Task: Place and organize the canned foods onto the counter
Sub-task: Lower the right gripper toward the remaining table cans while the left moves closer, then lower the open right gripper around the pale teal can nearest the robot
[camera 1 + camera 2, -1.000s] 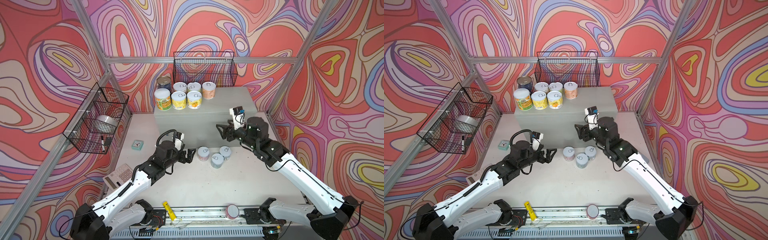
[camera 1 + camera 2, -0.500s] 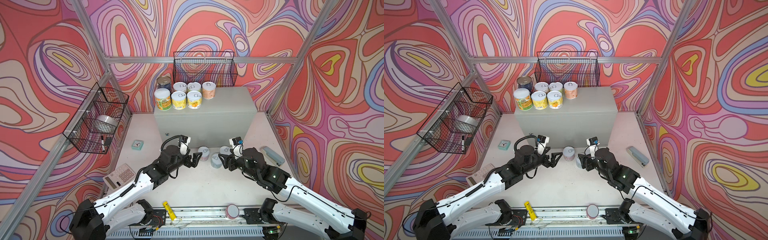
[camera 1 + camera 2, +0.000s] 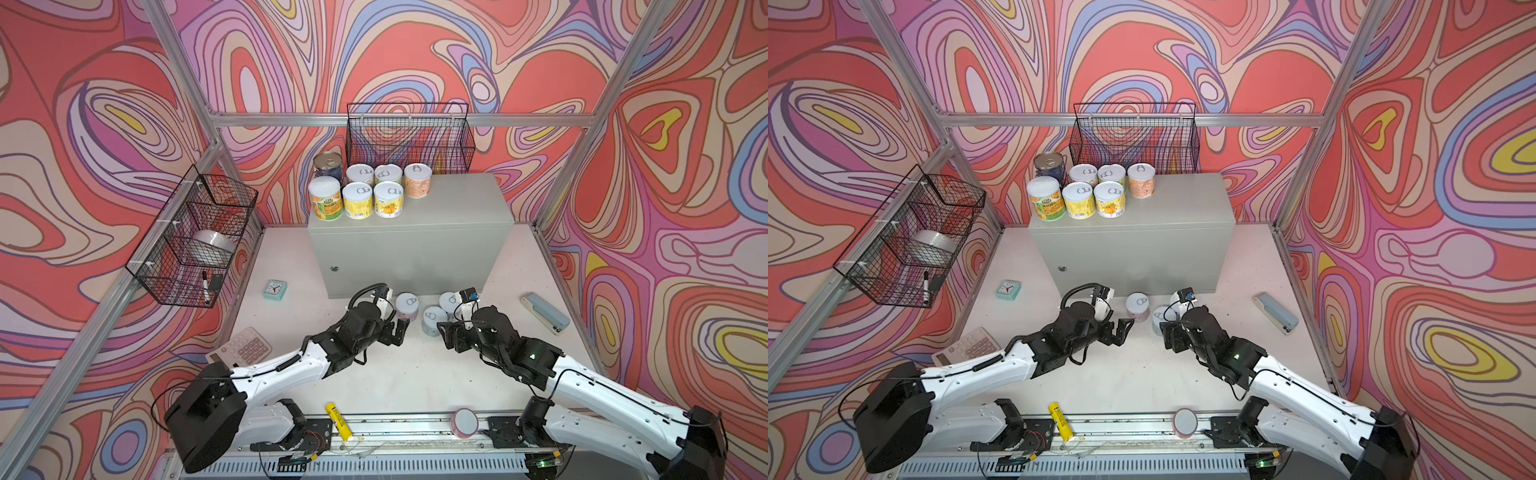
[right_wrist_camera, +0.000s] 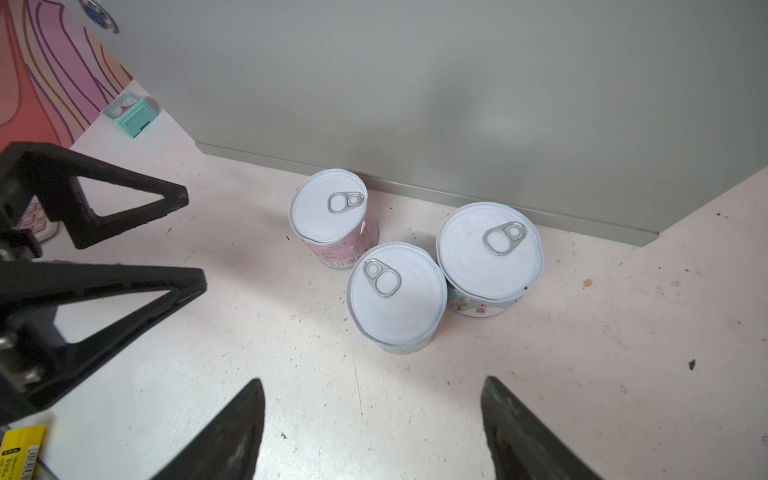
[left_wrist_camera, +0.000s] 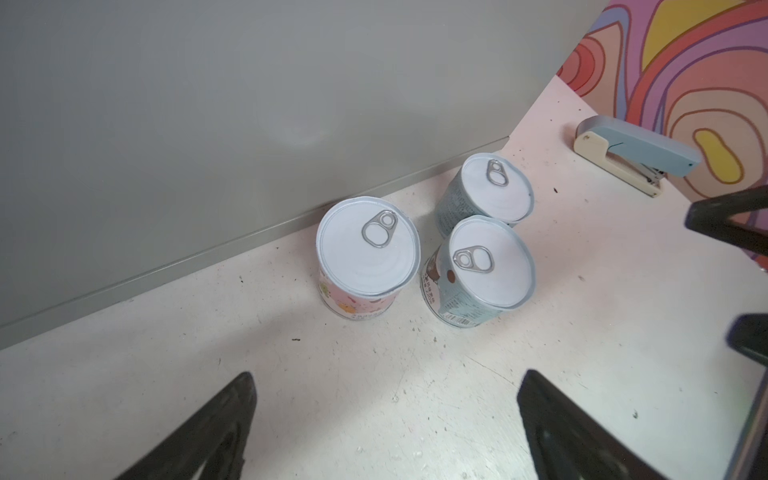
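Observation:
Three canned foods stand on the table against the front of the grey counter (image 3: pixel 411 249): a pink-label can (image 3: pixel 406 305) and two blue-label cans (image 3: pixel 434 320) (image 3: pixel 449 301). Several more cans (image 3: pixel 359 195) are grouped on the counter's back left top. My left gripper (image 3: pixel 398 332) is open, low over the table just short of the pink can (image 5: pixel 368 249). My right gripper (image 3: pixel 448 337) is open too, a little short of the nearer blue can (image 4: pixel 395 291). In both wrist views only bare table lies between the jaws.
A blue stapler (image 3: pixel 544 312) lies to the right, and a small teal clock (image 3: pixel 275 289) and a calculator (image 3: pixel 241 350) to the left. A yellow tube (image 3: pixel 338 419) and a pink cylinder (image 3: pixel 464 422) rest on the front rail. Wire baskets (image 3: pixel 409 137) (image 3: pixel 195 237) hang on the walls.
The right arm dropped from beside the counter's front down toward the blue cans. The left gripper moved right toward the pink can. Both jaws opened wider.

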Available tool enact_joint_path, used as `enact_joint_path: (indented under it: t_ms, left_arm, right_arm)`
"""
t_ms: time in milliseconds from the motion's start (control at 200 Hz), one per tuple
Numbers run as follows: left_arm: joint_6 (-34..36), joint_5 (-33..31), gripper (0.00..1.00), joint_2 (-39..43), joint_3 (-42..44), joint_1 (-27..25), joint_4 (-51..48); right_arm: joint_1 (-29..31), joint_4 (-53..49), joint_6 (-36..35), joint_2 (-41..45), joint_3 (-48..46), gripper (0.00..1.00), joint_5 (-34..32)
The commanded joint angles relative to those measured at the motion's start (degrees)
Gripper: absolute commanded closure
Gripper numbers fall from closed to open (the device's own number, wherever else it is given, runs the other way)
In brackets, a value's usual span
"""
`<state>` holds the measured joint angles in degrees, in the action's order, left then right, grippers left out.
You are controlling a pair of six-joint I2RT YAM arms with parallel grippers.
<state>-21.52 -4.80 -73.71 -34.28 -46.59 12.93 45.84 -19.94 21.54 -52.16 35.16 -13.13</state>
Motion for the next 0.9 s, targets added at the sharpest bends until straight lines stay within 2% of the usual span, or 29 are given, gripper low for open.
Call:
enact_joint_path:
  t_ms: [0, 170, 315, 461, 731, 896]
  left_arm:
    - [-1.8, -2.4, 0.00, -4.4, -0.1, -0.3, 6.6]
    - [-1.7, -2.8, 0.00, -10.3, -2.2, -0.3, 9.8]
    - [-1.4, -2.3, 0.00, -12.7, -4.2, -0.3, 9.9]
    - [-1.0, -2.9, 0.00, -11.5, -4.0, -0.3, 8.8]
    - [-1.4, -3.8, 0.01, -7.0, -0.7, -0.3, 7.5]
    - [-1.7, -4.0, 0.01, -3.8, 1.5, -0.3, 6.5]
  right_arm:
    - [0.4, 1.0, 1.4, -0.1, -2.3, 0.15, -0.2]
    - [0.4, 2.6, 3.7, 1.0, -6.2, 0.09, 0.4]
    - [0.4, 7.0, 4.9, -1.5, -8.9, 0.06, 0.7]
    - [0.4, 10.6, 4.4, -5.6, -8.2, 0.06, -0.6]
    - [0.3, 19.7, 6.7, -21.0, -5.3, 0.07, -1.7]
    - [0.1, 23.9, 6.0, -25.7, -4.5, 0.07, -3.8]
